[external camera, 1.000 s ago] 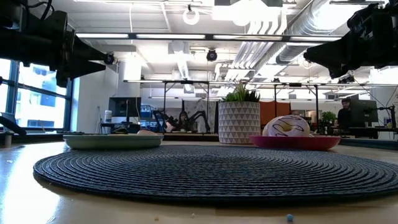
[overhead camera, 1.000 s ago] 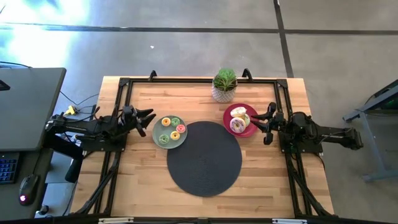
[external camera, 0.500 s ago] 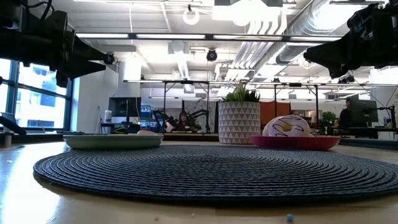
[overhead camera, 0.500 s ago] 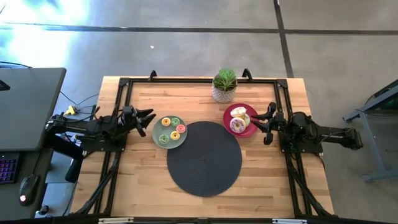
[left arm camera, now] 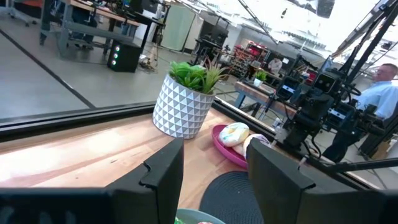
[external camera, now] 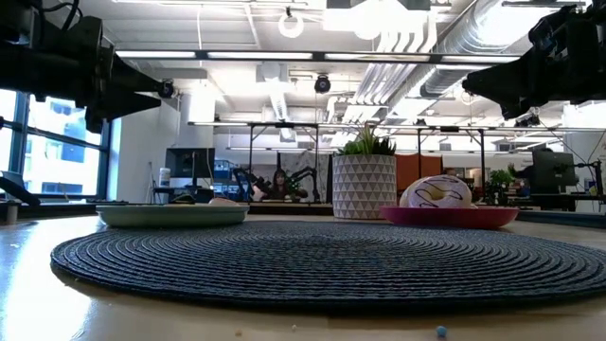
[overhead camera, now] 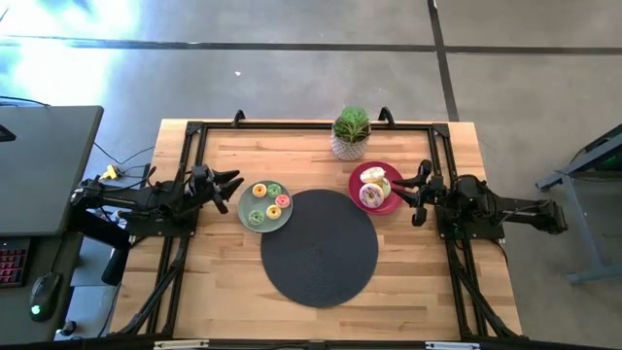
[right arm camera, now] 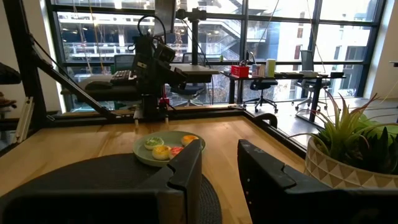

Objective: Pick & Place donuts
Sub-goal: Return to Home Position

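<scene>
Several small donuts, yellow [overhead camera: 259, 190], green, red and orange, lie on a sage-green plate [overhead camera: 249, 205] left of the mat. Larger iced donuts, white [overhead camera: 370, 195] and pale ones, lie on a pink-red plate [overhead camera: 357, 179] right of the mat; one white donut [external camera: 436, 192] shows in the low view. My left gripper [overhead camera: 228, 187] hovers open just left of the green plate. My right gripper [overhead camera: 416, 191] hovers mostly shut just right of the red plate. Both sets of fingers stand apart in their wrist views, the left [left arm camera: 214, 174] and the right [right arm camera: 219, 171].
A round dark woven mat [overhead camera: 319, 246] covers the table's middle. A potted plant in a white patterned pot [overhead camera: 351, 132] stands at the far edge behind the red plate. A black frame [overhead camera: 292, 127] borders the wooden table.
</scene>
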